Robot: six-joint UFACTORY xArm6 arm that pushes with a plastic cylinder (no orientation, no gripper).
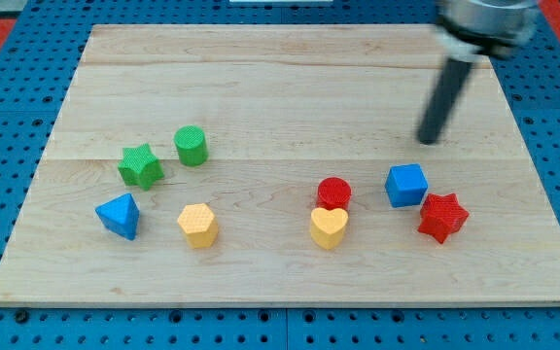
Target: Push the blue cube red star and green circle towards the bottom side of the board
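Note:
The blue cube (406, 185) sits at the board's right, with the red star (442, 217) touching or nearly touching its lower right side. The green circle (192, 146) stands far off at the left, next to a green star (141, 165). My tip (426, 141) is on the board just above the blue cube, slightly to its right, with a small gap between them. The rod slants up toward the view's top right.
A red circle (333, 192) and a yellow heart (329, 227) sit together left of the blue cube. A blue triangle (120, 215) and a yellow hexagon (198, 226) lie at the lower left. The wooden board (290, 87) rests on a blue pegboard.

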